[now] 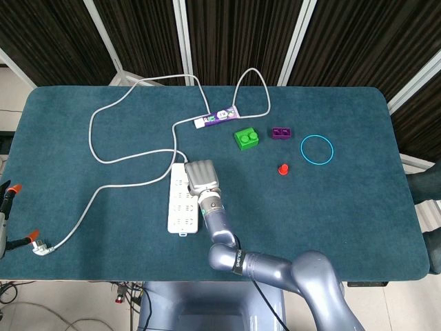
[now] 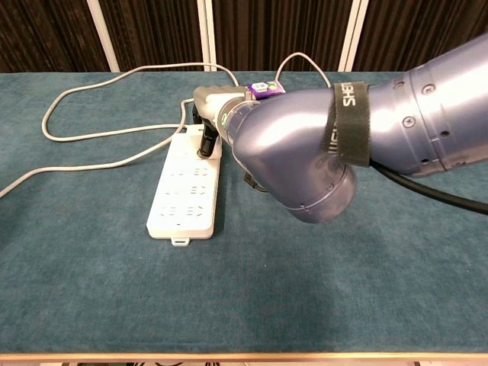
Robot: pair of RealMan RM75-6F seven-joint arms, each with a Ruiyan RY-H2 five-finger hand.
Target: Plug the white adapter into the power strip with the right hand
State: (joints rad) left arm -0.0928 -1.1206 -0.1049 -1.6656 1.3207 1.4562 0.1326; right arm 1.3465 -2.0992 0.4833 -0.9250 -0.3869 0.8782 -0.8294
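Dark curtains back a teal-covered table [image 1: 344, 227]. The right hand [image 1: 201, 176] sits on the far end of the white power strip [image 2: 183, 200], dark fingers [image 2: 207, 139] pressing down; the white adapter is hidden beneath, so seating and grip cannot be told.

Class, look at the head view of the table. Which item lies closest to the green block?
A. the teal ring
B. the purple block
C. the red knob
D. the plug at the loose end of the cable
B: in the head view the purple block lies just beside the green block, while the red knob and the teal ring lie farther off, and the plug lies at the table's far corner.
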